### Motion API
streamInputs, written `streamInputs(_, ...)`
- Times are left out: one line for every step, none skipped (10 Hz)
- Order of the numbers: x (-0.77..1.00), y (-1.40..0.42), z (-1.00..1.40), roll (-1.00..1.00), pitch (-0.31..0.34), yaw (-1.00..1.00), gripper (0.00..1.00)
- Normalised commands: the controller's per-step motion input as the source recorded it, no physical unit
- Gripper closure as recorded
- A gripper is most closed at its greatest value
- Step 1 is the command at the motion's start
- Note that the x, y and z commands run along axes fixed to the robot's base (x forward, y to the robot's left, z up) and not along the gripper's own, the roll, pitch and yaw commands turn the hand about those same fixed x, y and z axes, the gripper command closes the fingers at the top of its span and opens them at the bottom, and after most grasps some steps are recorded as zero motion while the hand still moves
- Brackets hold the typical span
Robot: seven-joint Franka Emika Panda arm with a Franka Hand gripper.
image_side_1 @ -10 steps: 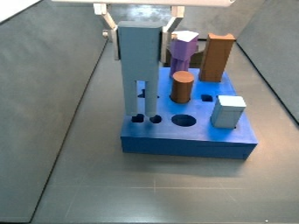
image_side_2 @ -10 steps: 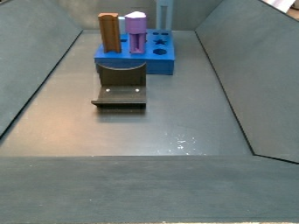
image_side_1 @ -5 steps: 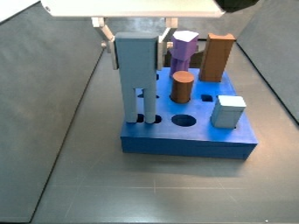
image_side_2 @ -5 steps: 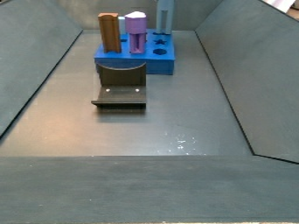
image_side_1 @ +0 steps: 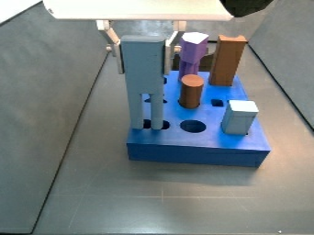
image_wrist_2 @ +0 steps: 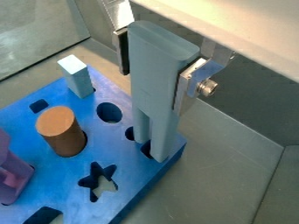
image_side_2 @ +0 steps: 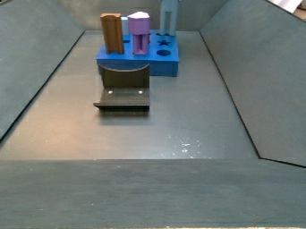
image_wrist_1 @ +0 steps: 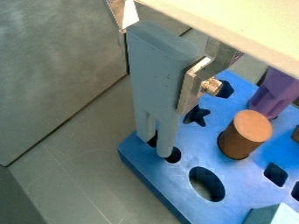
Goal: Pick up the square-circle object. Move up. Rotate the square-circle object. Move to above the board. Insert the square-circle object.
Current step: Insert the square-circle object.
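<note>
On the grey floor (image_side_1: 73, 174), my tool (image_side_1: 145, 41) is clamping the square-circle object (image_side_1: 143, 78) upright over the board (image_side_1: 196, 147) (insertion step); next, I judge, shifting it right to line its legs up with their two holes.

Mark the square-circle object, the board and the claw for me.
square-circle object (image_side_1: 142, 69): side view, on its wide square upper part.
board (image_side_1: 196, 150): side view, on its front wall.
claw (image_wrist_2: 156, 57): wrist view, midway between the fingertips clamping the peg above the board's corner.
</note>
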Motion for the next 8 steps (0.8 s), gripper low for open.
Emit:
streamInputs(0.19,0.00,-0.23,0.01,0.000,-0.08,1.00)
streamInputs(0.24,0.00,-0.25,0.01,-0.013,-0.12,1.00)
streamInputs(0.16,0.00,-0.24,0.03,0.000,-0.12,1.00)
streamInputs(0.17,0.00,-0.25,0.04,0.000,-0.11,1.00)
streamInputs(0.16,0.01,-0.27,0.10,0.000,-0.10,1.00)
streamInputs(0.02,0.02,-0.31,0.17,0.000,-0.01,1.00)
streamInputs(0.00,0.00,-0.35,0.18,0.000,0.00,1.00)
streamInputs(-0.01,0.00,-0.40,0.23,0.000,0.00,1.00)
